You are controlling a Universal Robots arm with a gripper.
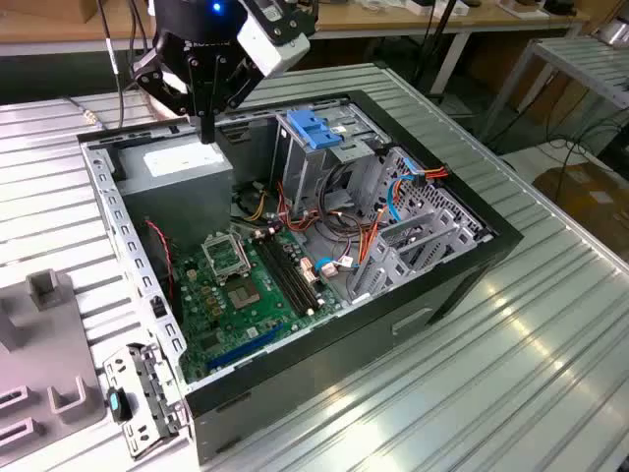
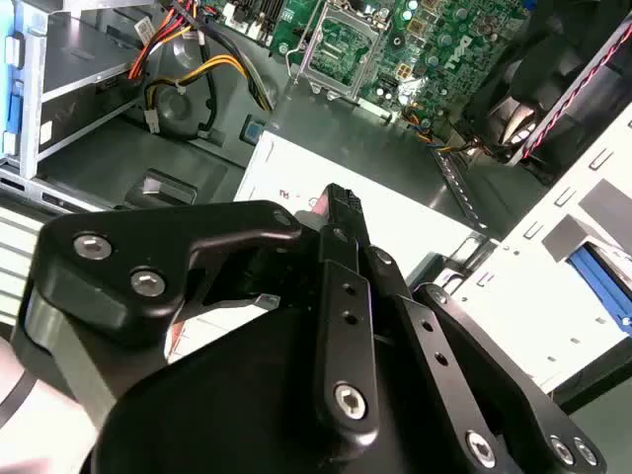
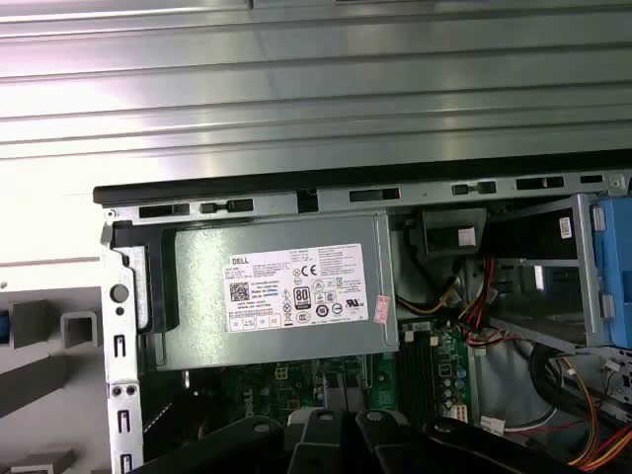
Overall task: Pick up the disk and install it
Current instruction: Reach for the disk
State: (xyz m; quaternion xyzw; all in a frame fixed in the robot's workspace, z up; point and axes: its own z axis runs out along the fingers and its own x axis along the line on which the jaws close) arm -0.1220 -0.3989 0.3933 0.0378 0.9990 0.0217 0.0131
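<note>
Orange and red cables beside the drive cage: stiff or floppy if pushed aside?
Probably floppy: the cables hang in loose curves. They look thin and light, but seem plugged in at their ends, so they would likely spring back.

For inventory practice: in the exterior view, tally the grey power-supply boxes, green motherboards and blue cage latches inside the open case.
Grey power-supply box: 1
Green motherboard: 1
Blue cage latch: 1
Total: 3

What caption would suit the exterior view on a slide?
Robot gripper poised above the grey power-supply box inside an open computer case on a ribbed metal table.
</note>
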